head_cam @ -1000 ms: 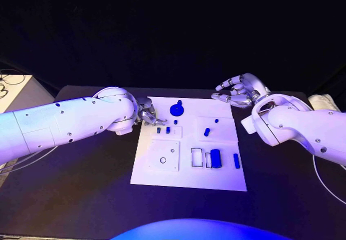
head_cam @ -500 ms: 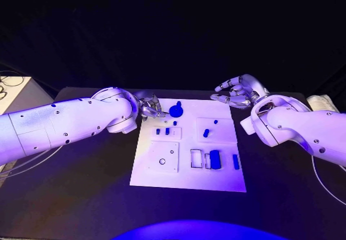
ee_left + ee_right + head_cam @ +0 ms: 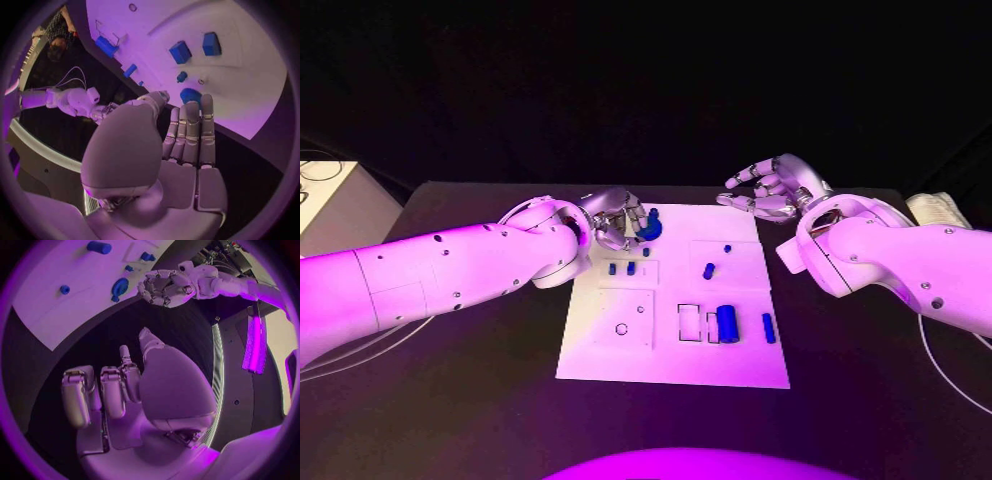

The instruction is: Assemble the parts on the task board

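Knob point(image 3: 651, 224) (round, blue) beside left hand point(image 3: 615, 221); board point(image 3: 678, 350) flat, white.

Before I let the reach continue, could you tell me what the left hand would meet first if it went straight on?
Probably the round blue part just beyond the left hand's fingertips; the gap is hard to judge.

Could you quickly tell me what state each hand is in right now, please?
Left hand: open, fingers by the round blue part, not gripping it.
Right hand: open, holding nothing.
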